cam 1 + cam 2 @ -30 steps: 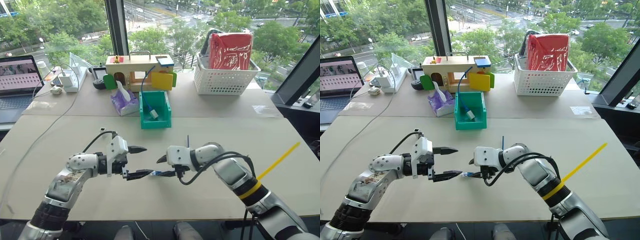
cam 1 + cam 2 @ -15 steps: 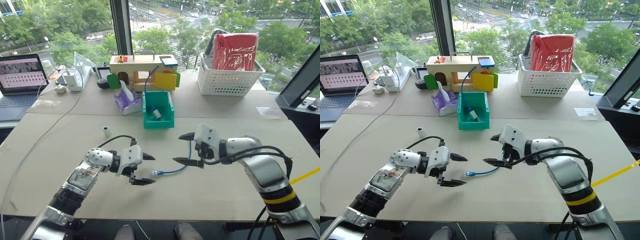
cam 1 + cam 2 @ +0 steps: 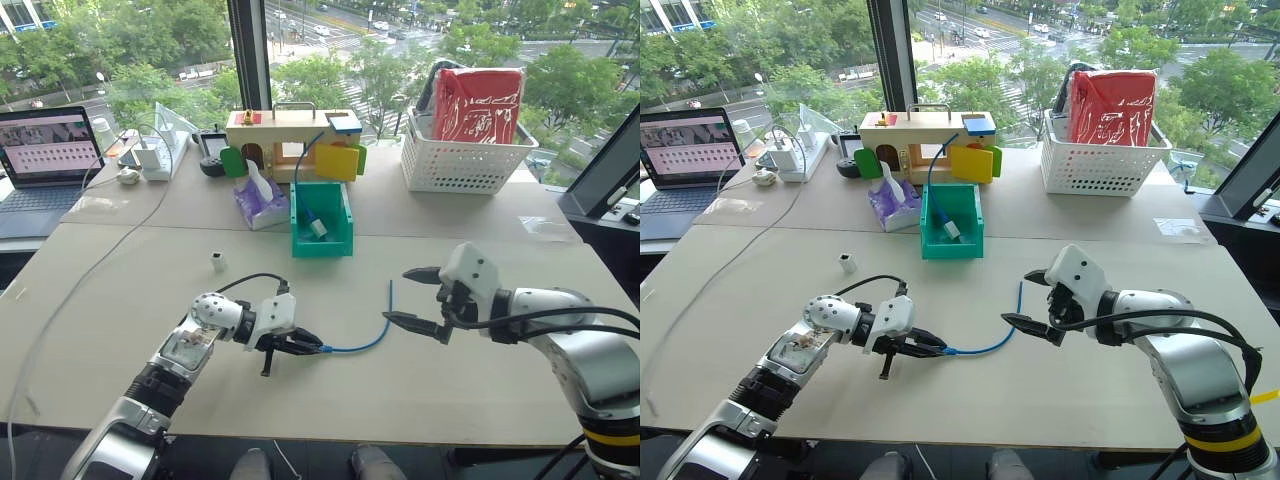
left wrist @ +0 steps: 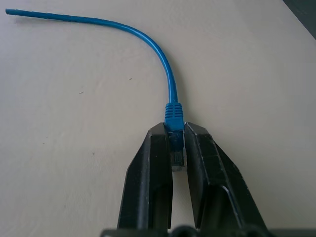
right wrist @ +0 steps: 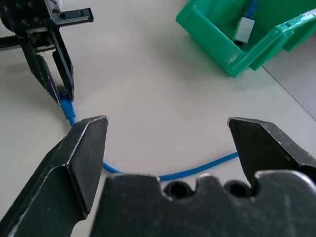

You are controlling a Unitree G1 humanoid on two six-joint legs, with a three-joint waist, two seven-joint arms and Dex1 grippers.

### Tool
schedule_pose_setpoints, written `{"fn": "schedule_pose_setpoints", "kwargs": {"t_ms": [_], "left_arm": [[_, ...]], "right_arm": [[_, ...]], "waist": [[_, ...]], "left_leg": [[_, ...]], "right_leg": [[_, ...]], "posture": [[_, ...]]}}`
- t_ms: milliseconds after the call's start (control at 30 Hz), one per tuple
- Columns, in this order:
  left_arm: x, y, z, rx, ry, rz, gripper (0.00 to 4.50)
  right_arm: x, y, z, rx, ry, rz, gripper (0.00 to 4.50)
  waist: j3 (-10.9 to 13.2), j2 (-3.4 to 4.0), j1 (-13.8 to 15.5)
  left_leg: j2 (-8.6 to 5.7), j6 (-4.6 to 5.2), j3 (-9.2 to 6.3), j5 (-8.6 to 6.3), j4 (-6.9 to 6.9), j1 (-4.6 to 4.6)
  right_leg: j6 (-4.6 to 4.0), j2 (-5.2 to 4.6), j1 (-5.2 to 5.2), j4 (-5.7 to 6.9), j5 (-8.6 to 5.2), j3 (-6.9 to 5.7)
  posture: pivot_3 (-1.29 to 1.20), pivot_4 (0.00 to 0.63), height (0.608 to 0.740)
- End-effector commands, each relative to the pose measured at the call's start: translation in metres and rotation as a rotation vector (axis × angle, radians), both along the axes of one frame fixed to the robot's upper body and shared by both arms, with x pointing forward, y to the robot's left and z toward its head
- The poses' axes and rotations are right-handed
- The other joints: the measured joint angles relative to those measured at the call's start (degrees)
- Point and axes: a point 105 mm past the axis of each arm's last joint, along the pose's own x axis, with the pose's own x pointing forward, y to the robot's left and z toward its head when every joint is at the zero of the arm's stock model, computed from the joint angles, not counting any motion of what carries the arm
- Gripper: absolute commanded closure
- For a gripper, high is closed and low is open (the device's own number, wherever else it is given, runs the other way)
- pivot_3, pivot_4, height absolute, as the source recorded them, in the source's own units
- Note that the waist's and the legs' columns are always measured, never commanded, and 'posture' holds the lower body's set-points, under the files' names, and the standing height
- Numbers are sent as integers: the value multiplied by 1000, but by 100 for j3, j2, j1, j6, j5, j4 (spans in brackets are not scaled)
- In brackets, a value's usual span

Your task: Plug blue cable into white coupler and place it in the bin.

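The left gripper [image 3: 312, 349] is lying low over the table [image 3: 120, 300], its two black fingers [image 4: 210, 173] pinching the clear plug end of the blue cable [image 3: 372, 338] between their tips — the wrist view is showing the plug squeezed in the narrow gap, with the blue boot sticking out just past them. From there the cable is running along the tabletop toward the right gripper [image 3: 422, 299] and curving away from the robot, its far end lying free on the table. The right gripper is hovering above the table beside that bend, its fingers spread wide and gripping nothing; the cable is lying below and between them, apart from both. The white coupler [image 3: 217, 261] is standing alone on the table to the robot's left, well apart from both grippers and the cable. The bin [image 3: 300, 240] is sitting farther back near the middle of the table — inside it a second blue cable with a white block [image 5: 244, 28] on its end is resting
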Motion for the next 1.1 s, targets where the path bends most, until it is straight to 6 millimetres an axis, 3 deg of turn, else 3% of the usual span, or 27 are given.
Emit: {"fn": "schedule_pose_setpoints", "kwargs": {"t_ms": [33, 233, 333, 433, 533, 700, 800, 933, 1100], "left_arm": [[4, -5, 10, -24, -41, -2, 4470], [19, -13, 32, -125, -87, 75, 4470], [33, -21, 54, -231, -167, 152, 4470], [41, -32, 63, -294, -249, 220, 4470], [43, -43, 66, -339, -279, 254, 4470], [21, -56, 56, -346, -212, 173, 4470], [5, -58, 49, -329, -169, 130, 4470], [-4, -58, 44, -321, -120, 118, 4470], [-6, -59, 44, -321, -104, 122, 4470]], "right_arm": [[-6, -2, 15, 19, -36, -10, 0], [-14, 1, 20, 135, 46, -21, 0], [-25, -4, 0, 296, 294, -94, 0], [-31, -7, -20, 481, 467, -201, 0], [-43, 9, -37, 580, 560, -220, 0], [-24, 18, -40, 925, 599, -376, 0], [-27, 25, -51, 1053, 665, -461, 0], [-35, 34, -61, 1067, 720, -509, 0], [-32, 35, -57, 1109, 726, -522, 0]], "waist": [[0, 0, -4], [0, 0, 3], [0, -1, 22], [-1, -3, 29], [-3, 1, 24], [-8, 12, -105], [-10, 16, -128], [-12, 23, -137], [-15, 28, -182]], "left_leg": [[0, 0, 0, 0, 0, 0], [0, 0, -2, 0, 1, -2], [-1, 0, -9, 0, 4, -5], [-2, 2, -20, -1, 6, -11], [-5, 4, -31, -2, 13, -17], [-5, 4, -38, -2, 17, -15], [-5, 4, -40, -1, 18, -19], [-6, 4, -46, -1, 18, -28], [-5, 5, -46, -1, 18, -20]], "right_leg": [[0, 1, 0, 1, 0, 0], [0, 0, 0, 1, 0, -1], [-1, 0, 3, 0, 1, -7], [-36, 0, 9, -3, 22, -15], [-37, 0, 7, 2, 22, -21], [-28, 5, 2, 22, 16, -21], [-22, 3, 2, 27, 11, -23], [-27, -1, 0, 24, 8, -32], [-1, 1, 1, 29, -8, -32]], "posture": [[0, 150, 715], [0, 150, 715], [0, 150, 715], [0, 150, 715], [0, 150, 715], [0, 150, 715], [0, 150, 715], [0, 150, 715], [0, 150, 715]]}}
